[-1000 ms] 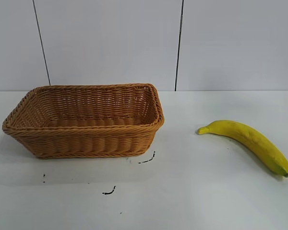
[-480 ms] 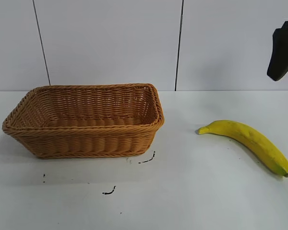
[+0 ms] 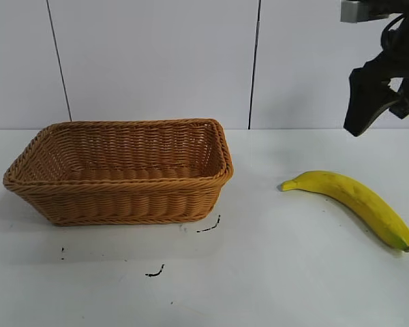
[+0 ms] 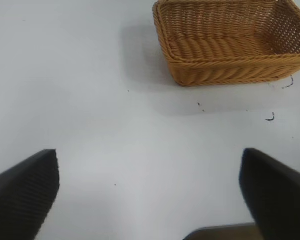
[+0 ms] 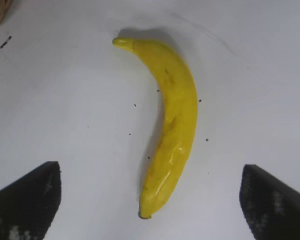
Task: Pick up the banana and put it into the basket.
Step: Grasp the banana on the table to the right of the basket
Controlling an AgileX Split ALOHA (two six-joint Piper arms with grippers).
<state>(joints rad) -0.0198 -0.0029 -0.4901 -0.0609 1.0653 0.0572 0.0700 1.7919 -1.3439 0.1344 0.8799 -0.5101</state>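
Note:
The yellow banana [image 3: 351, 201] lies flat on the white table at the right, its dark end toward the front right. It also shows in the right wrist view [image 5: 171, 120]. The tan wicker basket [image 3: 34, 182] stands at the left and holds nothing; it also shows in the left wrist view [image 4: 225, 67]. My right gripper [image 3: 382, 102] hangs in the air at the upper right, above and behind the banana, jaws wide open and empty [image 5: 150, 200]. My left gripper [image 4: 149, 195] is out of the exterior view, open and empty over bare table, well away from the basket.
Small black marks [image 3: 208, 227] lie on the white table in front of the basket. A white wall with dark vertical seams [image 3: 254, 65] stands behind the table.
My right gripper has come into the exterior view from the upper right and moved leftward and down toward the banana. The banana and basket have not moved.

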